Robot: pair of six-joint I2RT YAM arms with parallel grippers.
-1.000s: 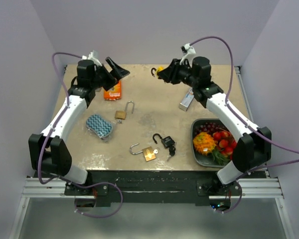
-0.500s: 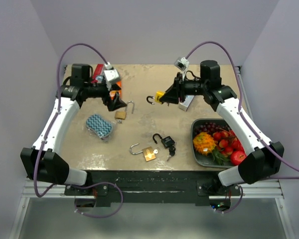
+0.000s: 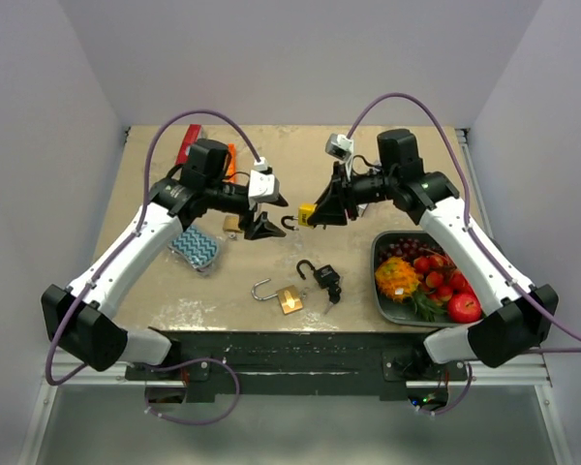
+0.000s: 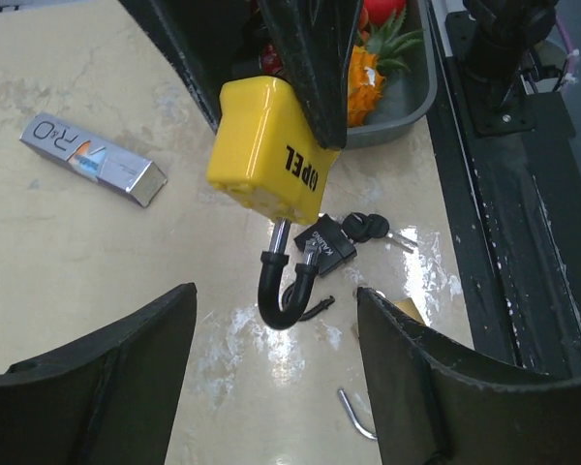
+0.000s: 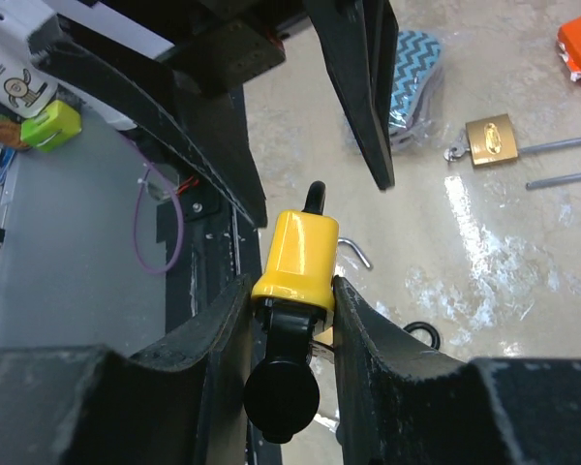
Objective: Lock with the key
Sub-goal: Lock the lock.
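My right gripper point(image 3: 321, 210) is shut on a yellow padlock point(image 3: 308, 211) and holds it in the air above the table's middle. Its black shackle point(image 4: 284, 291) points toward my left gripper. A black key point(image 5: 280, 386) sits in the padlock's base, between my right fingers point(image 5: 378, 360). The padlock also shows in the right wrist view point(image 5: 297, 256) and in the left wrist view point(image 4: 267, 147). My left gripper point(image 3: 268, 225) is open and empty, just left of the shackle, its jaws spread on either side of it without touching.
A black padlock with keys point(image 3: 323, 276), a brass padlock point(image 3: 285, 296) and another brass padlock point(image 5: 493, 140) lie on the table. A chevron pouch point(image 3: 194, 246) lies at left, an orange packet point(image 3: 229, 160) at the back. A grey tray of fruit point(image 3: 380, 283) stands at right.
Both arms have swung in toward the table's middle. My right gripper carried the yellow padlock toward the near side of the table. My left gripper moved right and now faces the shackle.
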